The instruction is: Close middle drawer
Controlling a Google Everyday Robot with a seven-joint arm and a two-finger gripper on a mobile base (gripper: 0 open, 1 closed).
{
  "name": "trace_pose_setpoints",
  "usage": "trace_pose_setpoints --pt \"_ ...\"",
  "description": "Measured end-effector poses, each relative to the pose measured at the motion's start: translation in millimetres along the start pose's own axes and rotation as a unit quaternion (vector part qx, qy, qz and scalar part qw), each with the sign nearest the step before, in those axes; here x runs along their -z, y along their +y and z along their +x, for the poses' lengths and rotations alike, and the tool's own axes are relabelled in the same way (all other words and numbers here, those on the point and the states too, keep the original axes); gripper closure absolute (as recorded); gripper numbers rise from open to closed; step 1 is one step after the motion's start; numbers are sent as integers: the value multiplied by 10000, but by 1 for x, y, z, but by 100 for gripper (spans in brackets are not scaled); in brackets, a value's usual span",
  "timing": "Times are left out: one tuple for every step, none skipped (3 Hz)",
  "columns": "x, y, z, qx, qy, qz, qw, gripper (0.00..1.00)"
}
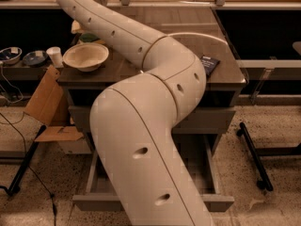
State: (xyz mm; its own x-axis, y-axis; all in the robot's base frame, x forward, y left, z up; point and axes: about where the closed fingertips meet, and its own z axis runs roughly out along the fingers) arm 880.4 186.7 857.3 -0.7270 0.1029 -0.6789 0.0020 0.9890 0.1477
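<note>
At the far left, two small dishes [21, 56] sit on a low dark shelf, too dim for us to tell what they hold. A white cup [55, 57] stands beside them. Below it an opened cardboard box [47, 102] leans against the cabinet, its flap hanging out, and thin cables [9, 121] trail over the speckled floor.

On the cabinet top [225, 76], near its left edge, rests a pale bowl [86, 56]. Something green [87, 37] lies just behind it, mostly hidden by the robot arm [141, 140].

That thick cream arm fills the middle. It rises from the bottom edge, bends over the cabinet and runs up to the top left corner, where it is cut off. The gripper lies behind the arm, out of sight, low over the cabinet top, so we cannot tell whether it is released, clenched or grasping anything.

The middle drawer [217, 203] stands pulled well out toward us, beneath a shut drawer front [211, 120]. The arm covers its centre. Only the two ends of its front panel and part of its shadowed inside show.

To the right, a small dark packet [209, 64] lies on the cabinet top, touching the arm's edge. Farther right, a black wheeled leg [251, 154] runs along the floor.
</note>
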Motion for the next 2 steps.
trace_pose_setpoints --pt "-11 -4 3 53 136 146 9998 0" --pt "-15 -4 4 97 188 190 9996 0"
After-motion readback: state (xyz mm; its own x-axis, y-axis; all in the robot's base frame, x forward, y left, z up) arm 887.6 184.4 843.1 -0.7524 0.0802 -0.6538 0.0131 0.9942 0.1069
